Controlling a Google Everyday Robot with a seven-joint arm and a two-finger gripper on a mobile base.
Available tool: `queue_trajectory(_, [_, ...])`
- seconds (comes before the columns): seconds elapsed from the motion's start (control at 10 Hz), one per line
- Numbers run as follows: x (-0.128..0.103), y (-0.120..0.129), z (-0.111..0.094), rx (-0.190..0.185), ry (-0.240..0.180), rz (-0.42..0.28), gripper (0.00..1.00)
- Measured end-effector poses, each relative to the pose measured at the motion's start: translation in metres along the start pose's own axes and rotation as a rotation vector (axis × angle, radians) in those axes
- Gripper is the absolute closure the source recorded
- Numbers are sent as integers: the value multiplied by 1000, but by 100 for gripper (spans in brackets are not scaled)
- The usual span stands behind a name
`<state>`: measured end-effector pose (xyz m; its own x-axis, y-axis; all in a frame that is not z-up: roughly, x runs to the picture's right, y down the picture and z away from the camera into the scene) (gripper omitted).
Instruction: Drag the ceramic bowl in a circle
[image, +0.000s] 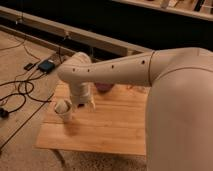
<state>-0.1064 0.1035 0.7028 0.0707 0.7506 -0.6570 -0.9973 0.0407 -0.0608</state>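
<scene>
The ceramic bowl (104, 88) is a small dark maroon bowl on the wooden table (110, 125) near its far edge, partly hidden behind my white arm. My arm reaches across from the right and bends down over the table's left part. My gripper (83, 103) hangs at the end of the wrist, just left of and in front of the bowl, next to a white cup (63, 108). The gripper does not touch the bowl.
The white cup stands at the table's left side. A small black device (47, 65) and dark cables (17, 92) lie on the floor to the left. A long low ledge (75, 32) runs behind the table.
</scene>
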Motion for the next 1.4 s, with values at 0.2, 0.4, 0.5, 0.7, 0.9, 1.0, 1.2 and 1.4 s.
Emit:
queue_trajectory(0.2, [0,0,0,0,-1,0,35])
queue_trajectory(0.4, [-13,-2,3,2,-9,17,35])
queue_trajectory(0.5, [-26,-4,5,-1,-21,36,35])
queue_trajectory(0.7, [-54,-7,11,-20,-43,83,35])
queue_trajectory(0.9, [-84,-14,17,-43,-65,162,35])
queue_trajectory(1.0, [-97,-20,20,-53,-76,207,35])
queue_trajectory(1.2, [-128,-40,30,-68,-95,314,35])
queue_trajectory(1.4, [-150,-59,41,-64,-99,396,35])
